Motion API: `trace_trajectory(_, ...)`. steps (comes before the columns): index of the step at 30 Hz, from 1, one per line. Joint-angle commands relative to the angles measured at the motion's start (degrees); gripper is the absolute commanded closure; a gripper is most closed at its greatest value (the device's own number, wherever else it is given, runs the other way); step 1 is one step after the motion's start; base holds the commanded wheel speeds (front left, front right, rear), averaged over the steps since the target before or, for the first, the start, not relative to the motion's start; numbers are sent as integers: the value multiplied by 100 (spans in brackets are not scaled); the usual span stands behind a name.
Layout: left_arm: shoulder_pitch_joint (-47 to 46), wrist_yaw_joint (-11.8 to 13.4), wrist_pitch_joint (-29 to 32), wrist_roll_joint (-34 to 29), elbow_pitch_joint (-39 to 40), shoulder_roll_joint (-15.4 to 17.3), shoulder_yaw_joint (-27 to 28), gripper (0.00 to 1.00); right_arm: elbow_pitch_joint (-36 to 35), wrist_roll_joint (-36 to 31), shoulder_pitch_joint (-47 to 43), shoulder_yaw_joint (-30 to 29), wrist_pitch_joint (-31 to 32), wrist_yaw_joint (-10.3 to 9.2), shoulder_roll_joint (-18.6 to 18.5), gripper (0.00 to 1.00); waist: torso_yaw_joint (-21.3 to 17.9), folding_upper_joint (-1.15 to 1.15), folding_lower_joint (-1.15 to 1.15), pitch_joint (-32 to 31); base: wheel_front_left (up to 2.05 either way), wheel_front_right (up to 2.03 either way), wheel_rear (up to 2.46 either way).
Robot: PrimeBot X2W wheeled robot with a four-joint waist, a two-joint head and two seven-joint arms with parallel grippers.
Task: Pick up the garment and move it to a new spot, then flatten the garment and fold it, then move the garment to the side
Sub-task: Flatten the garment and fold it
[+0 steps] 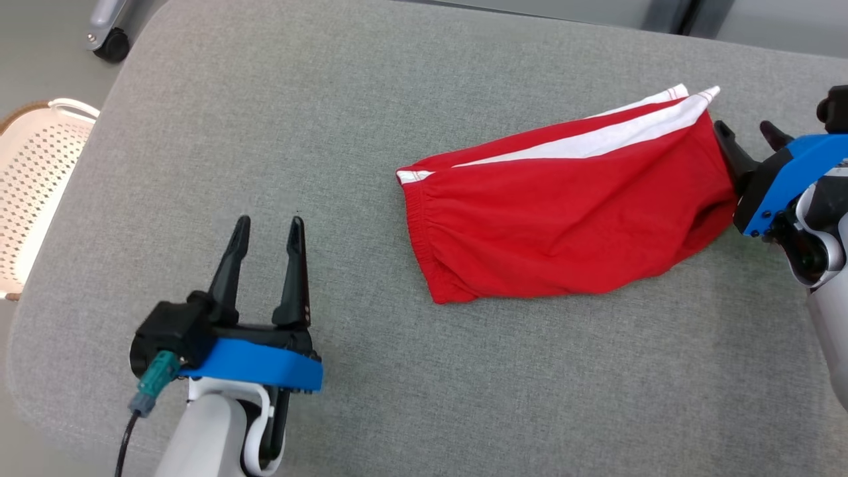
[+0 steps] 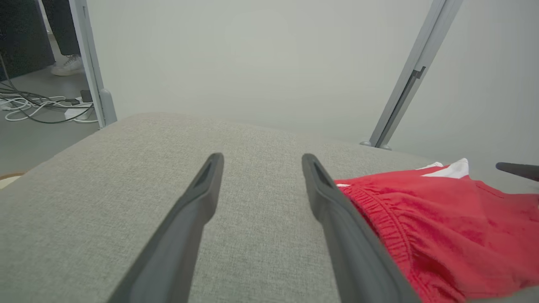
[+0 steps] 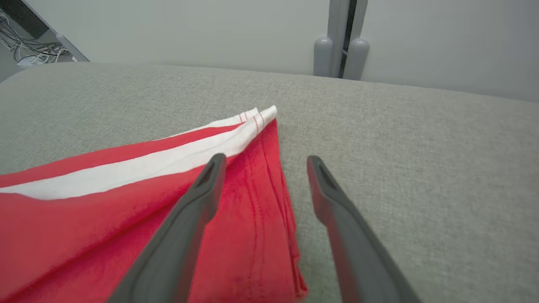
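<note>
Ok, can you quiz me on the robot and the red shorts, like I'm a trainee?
1. True or false: the left gripper holds the red shorts.
2. Which gripper is right at the shorts' leg end? A) left gripper B) right gripper
3. Fill in: the shorts' side stripe is ____.
Key: 1 false; 2 B; 3 white.
</note>
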State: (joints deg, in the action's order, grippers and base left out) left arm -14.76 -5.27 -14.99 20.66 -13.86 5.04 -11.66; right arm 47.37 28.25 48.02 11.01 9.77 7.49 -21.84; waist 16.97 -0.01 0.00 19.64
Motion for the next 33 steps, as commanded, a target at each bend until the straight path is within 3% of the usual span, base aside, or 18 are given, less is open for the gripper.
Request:
trace_trajectory(1,78,-38,-22,-70,-4,-20,50,0,102,-77,91,-61,-7,1,58,0,27,1,0,18,0,0,0)
trace_trajectory(8,277,-176,-23,-336,-22,-93,192,0,1052,-569,444,-647,33,1,341,0,182,1,0,42,0,0,0)
trace_trajectory(14,287,-209,-23,-423,7,-145,196,0,1790,-1086,676,-1044,118,1,321,0,325,1,0,35,0,0,0)
trace_trajectory(20,213,-229,-24,-412,-60,-168,157,0,2265,-1353,767,-1153,427,2,567,1,395,1,0,45,0,0,0)
trace_trajectory(21,195,-231,-24,-408,-78,-170,160,0,2280,-1358,775,-1149,448,3,613,58,391,1,0,52,0,0,0)
trace_trajectory(22,182,-232,-24,-405,-102,-170,155,0,2283,-1354,786,-1153,442,8,638,100,384,1,0,60,0,0,0)
trace_trajectory(33,-14,-230,-24,-353,-187,-17,5,0,1751,-1009,668,-1037,5,2,676,100,111,1,0,-47,0,0,0)
